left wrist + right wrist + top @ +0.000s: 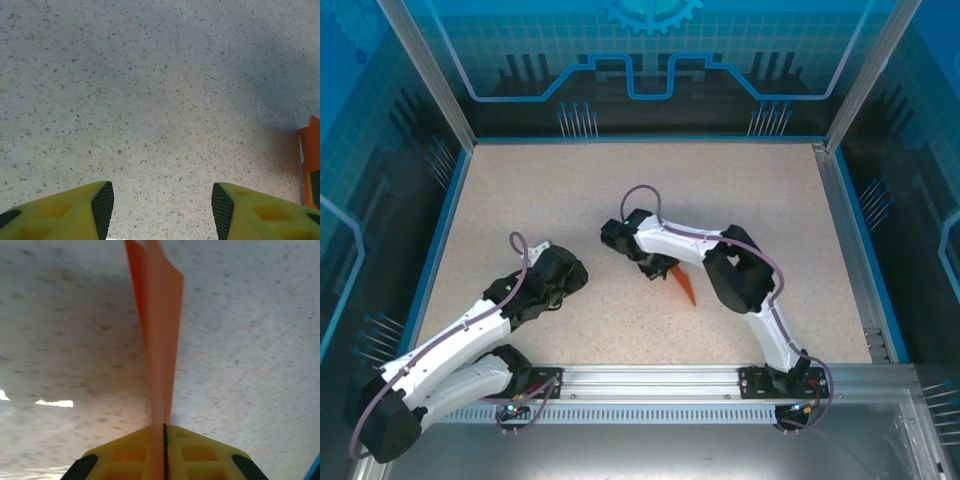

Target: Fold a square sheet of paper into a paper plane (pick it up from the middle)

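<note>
Folding looks close to finished: the orange paper is no flat square but a narrow pointed paper plane (pixel 682 286), sitting a little toward 5 o'clock from the middle of the table (pixel 770 200) in the overhead view.

The right gripper (pixel 655 268) has its two yellow fingers (pixel 197 455) pressed together on the plane. In its wrist view the paper runs as a thin upright blade from between the pads toward 12 o'clock, where two layers part slightly at the far end. From above, the plane's tip trails away from that gripper toward 5 o'clock.

The left gripper (pixel 572 272) stands apart at about 9 o'clock from the right one. Its fingers are spread with nothing but bare speckled table between them, and an orange edge of the plane shows at 3 o'clock in its wrist view.

What seems done: the lengthwise creases that make the dart shape, and the pinch along its ridge. What may remain is spreading the wings and setting the plane down or presenting it. Whether the wings are already folded down evenly I cannot tell, since the arm covers much of the plane from above and the wrist view sees it edge-on.
</note>
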